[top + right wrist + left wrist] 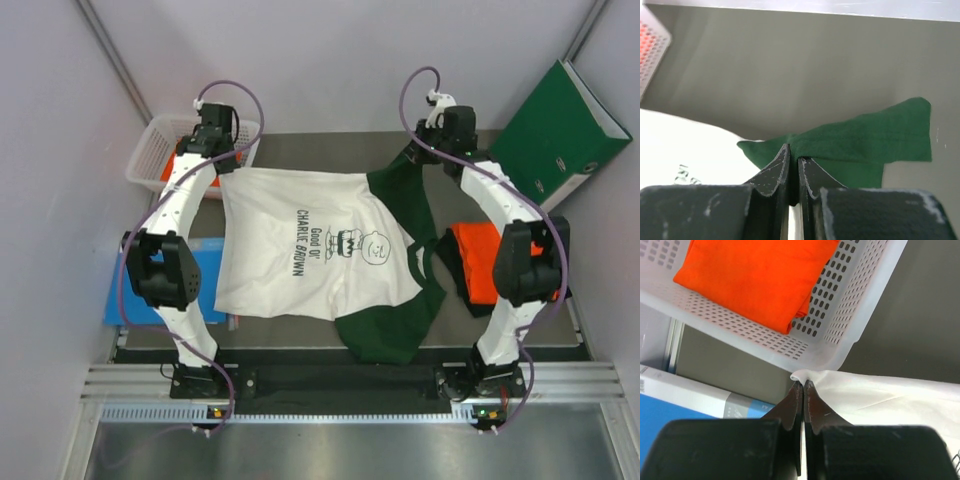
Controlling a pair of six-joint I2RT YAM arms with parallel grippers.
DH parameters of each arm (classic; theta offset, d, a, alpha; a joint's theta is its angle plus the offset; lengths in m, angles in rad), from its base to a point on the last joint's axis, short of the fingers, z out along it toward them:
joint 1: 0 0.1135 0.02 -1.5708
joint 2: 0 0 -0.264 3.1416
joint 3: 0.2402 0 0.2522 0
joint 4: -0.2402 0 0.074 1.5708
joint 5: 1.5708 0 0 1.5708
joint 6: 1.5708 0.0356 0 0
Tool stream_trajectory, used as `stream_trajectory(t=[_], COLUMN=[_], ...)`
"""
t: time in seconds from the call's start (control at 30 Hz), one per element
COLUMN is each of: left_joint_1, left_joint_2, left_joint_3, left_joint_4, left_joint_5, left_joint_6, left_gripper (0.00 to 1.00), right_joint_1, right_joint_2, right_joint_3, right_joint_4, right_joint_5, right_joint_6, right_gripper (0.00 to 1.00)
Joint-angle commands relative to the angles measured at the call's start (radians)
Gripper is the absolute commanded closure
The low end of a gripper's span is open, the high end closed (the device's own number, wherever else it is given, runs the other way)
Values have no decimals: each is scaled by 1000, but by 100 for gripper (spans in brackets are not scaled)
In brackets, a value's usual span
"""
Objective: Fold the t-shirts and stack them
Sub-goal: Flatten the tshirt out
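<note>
Though arms hide its far corners from above, the Charlie Brown t-shirt (290,250) is spread out with its far edge held up off the table (320,150). The left gripper (803,384) clamps its white edge, and the right gripper (793,154) clamps its green sleeve (865,135).

Your left arm (188,195) and right arm (495,202) are white links with chunky black joints; a purple cable (232,84) loops over each, and the black fingers (812,182) look scuffed.

- Plain pale walls (45,200) box it in on three sides.
- Matte dark grey table (330,150).
- Silver rail (340,385) along the near edge, with a shiny metal sheet (340,450) below it.
- Green binder (560,135) leaning in the far right corner.
- Soft, even light.
</note>
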Motion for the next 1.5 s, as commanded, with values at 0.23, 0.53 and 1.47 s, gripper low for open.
stream_trajectory(t=[0.23, 0.53, 1.47], left_joint_1=[8, 8, 7], left_joint_2=[-79, -73, 63], left_joint_3=[-81, -137, -144], left_joint_4=[-161, -230, -318], left_joint_5=[63, 54, -60], left_joint_6=[-21, -4, -54], left_gripper=[100, 100, 85], right_joint_1=[47, 65, 229], right_joint_2=[-292, -387, -686], right_joint_3=[-148, -297, -525], right_joint_4=[-113, -237, -660], right_joint_5=[22, -1, -59], right_joint_6=[10, 45, 123], right_gripper=[100, 100, 100])
